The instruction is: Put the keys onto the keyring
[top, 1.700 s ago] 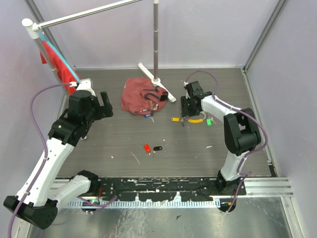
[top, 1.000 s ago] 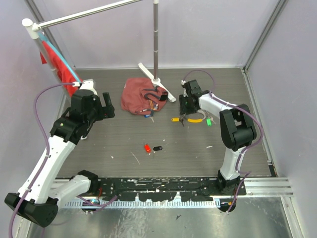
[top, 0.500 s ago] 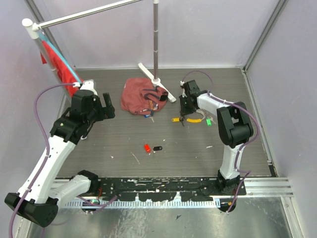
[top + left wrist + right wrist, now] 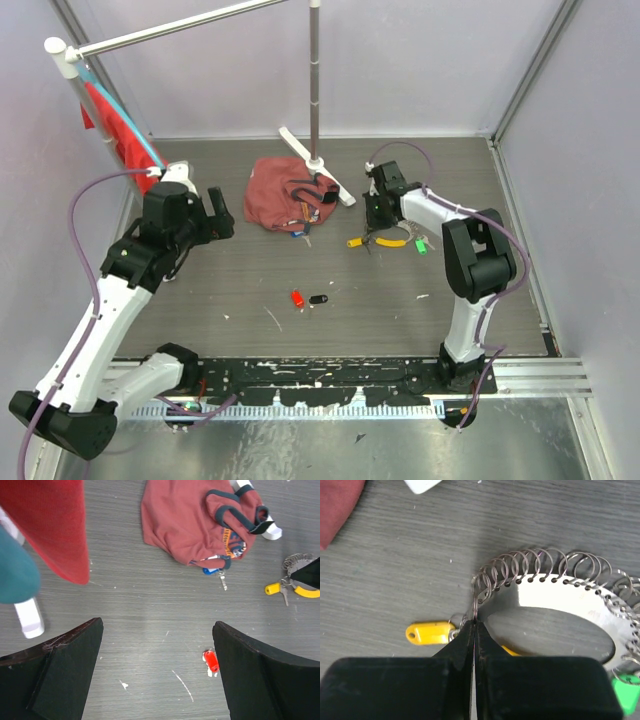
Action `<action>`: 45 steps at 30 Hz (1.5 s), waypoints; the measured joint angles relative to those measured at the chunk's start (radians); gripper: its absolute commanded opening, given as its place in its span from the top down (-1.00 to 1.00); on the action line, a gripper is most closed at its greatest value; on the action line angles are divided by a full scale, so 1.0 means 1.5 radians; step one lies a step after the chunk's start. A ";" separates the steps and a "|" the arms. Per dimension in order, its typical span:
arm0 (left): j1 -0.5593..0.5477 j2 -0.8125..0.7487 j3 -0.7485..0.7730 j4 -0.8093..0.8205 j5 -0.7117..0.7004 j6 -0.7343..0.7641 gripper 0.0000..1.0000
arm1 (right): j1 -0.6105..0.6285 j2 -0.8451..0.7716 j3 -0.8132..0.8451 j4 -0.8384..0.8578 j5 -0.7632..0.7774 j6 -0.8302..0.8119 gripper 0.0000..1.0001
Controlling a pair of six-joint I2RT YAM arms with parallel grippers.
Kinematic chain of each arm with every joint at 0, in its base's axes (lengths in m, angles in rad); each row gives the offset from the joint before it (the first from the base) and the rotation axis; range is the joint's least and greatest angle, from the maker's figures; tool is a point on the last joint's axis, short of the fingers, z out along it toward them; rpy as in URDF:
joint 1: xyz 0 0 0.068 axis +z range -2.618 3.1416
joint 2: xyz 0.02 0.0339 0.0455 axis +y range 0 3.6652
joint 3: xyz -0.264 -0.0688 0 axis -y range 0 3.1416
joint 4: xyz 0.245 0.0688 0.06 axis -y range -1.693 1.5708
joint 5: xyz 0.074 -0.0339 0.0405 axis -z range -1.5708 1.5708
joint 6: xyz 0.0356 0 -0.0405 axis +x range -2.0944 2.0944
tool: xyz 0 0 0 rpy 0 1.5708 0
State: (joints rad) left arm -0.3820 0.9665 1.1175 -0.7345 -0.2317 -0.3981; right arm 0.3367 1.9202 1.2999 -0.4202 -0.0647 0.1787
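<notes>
Grey table (image 4: 395, 555); keyring (image 4: 540, 564) just ahead of closed right hand (image 4: 474, 625), touching fingertips.

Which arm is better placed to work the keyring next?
Right. The right pincer is shut on the keyring coil beside the yellow key tag; the left pincer hangs open, far off.

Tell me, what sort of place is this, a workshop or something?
Most likely a robotics test booth: two white-and-black robot arms, left and right, mounted at a dark grey wood-grain table, pale lilac panel walls boxing it in, and practice props like a silvery coiled-wire keyring and a maroon cloth bag.
</notes>
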 measured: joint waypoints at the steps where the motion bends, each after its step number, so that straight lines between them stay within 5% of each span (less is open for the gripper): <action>1: 0.000 -0.004 -0.005 0.007 0.010 -0.003 -0.96 | 0.000 -0.012 -0.007 -0.001 0.000 0.000 0.99; 16: -0.011 0.005 -0.081 0.175 0.214 -0.070 -0.99 | 0.000 -0.234 -0.096 -0.011 -0.023 0.008 0.99; 28: -0.160 0.052 -0.082 0.279 0.235 -0.077 -0.79 | 0.029 -0.412 -0.122 -0.019 -0.138 0.008 0.99; 39: -0.188 0.034 -0.086 0.377 0.281 0.007 -0.44 | 0.063 -0.518 -0.118 -0.019 -0.229 0.013 0.99; 45: -0.207 0.040 -0.086 0.411 0.311 0.043 -0.54 | 0.070 -0.534 -0.091 -0.019 -0.251 0.033 0.99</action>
State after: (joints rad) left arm -0.6930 1.0271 0.9890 -0.1173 0.2348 -0.3336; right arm 0.4419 1.1191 1.1629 -0.4488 -0.4404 0.2283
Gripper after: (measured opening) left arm 0.751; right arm 0.045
